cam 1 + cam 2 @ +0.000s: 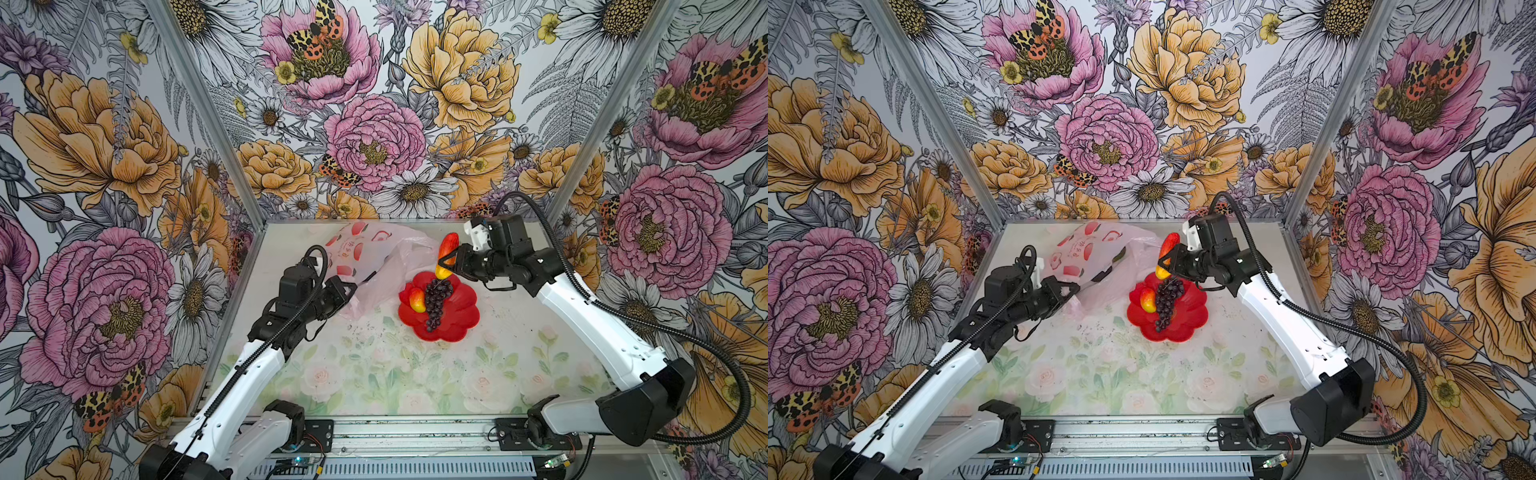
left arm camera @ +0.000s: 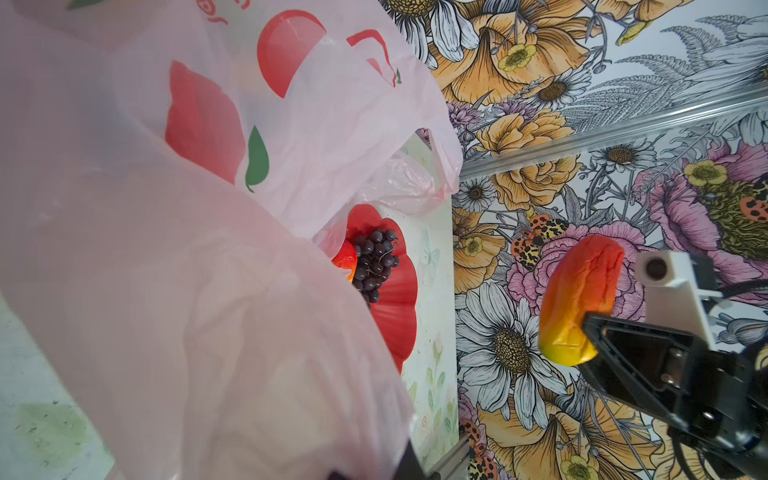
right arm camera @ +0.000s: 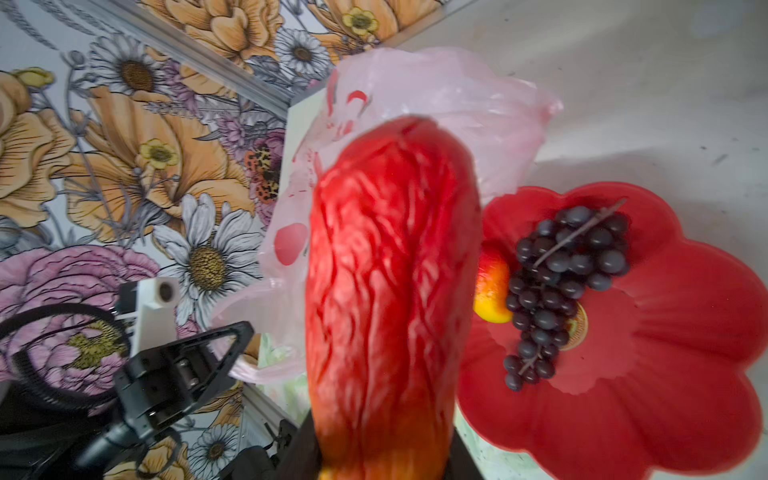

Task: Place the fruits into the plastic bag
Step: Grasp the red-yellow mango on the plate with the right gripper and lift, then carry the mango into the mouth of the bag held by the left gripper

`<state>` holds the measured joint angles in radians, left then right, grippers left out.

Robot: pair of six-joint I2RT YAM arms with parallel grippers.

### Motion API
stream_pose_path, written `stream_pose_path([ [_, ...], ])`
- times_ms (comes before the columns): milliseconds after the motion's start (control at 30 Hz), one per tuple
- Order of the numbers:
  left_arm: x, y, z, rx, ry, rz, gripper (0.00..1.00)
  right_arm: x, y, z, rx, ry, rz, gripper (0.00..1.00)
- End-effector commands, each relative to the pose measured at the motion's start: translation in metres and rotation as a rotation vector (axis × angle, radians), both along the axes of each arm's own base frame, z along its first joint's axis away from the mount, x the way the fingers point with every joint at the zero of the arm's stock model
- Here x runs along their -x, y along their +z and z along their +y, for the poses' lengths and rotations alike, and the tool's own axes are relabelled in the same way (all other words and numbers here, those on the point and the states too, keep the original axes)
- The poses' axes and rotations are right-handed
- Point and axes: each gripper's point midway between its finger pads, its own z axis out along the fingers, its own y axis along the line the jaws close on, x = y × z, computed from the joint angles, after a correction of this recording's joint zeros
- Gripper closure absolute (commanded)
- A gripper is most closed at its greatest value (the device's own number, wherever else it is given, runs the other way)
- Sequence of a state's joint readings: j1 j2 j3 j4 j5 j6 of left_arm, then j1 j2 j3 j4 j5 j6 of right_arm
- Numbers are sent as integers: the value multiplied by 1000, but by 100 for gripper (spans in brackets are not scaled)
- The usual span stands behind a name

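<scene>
Floral tabletop point(image 1: 374, 374): right gripper point(image 1: 444, 262) clamps long red-yellow toy fruit point(image 1: 449, 246); release only inside thin pink plastic bag point(image 1: 395, 254), left gripper point(image 1: 353, 289) pinching it

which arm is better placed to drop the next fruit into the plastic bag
Right. The right gripper holds the mango in the air right beside the plastic bag, above the far edge of the red plate. The left gripper is busy, shut on the bag's edge.

The left arm point(image 1: 249, 374) and right arm point(image 1: 582, 316) share glossy white link shells and black joint housings — a black corrugated cable point(image 1: 515, 194) loops along each. White camera blocks point(image 2: 673, 286) sit at the wrists. The left gripper point(image 1: 351, 287) and right gripper point(image 1: 446, 257) are black triangular frames.
</scene>
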<state>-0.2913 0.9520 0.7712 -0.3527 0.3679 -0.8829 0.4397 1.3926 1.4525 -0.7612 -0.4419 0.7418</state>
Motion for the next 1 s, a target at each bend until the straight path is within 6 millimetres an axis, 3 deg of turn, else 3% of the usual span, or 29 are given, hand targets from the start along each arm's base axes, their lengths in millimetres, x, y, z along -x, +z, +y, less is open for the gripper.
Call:
stream_pose_path([
  [0, -3, 21, -6, 14, -26, -62, 100, 7, 21, 31, -101, 153, -13, 79],
  [233, 1, 23, -5, 21, -21, -71, 100, 18, 20, 69, -175, 313, 60, 79],
  [533, 7, 21, -2, 27, -10, -71, 100, 39, -21, 109, -216, 474, 245, 80],
  [767, 8, 22, -2, 25, -15, -79, 100, 27, -54, 134, -210, 514, 331, 80],
  [967, 17, 18, -2, 37, -18, -71, 100, 4, -74, 156, -207, 514, 369, 80],
])
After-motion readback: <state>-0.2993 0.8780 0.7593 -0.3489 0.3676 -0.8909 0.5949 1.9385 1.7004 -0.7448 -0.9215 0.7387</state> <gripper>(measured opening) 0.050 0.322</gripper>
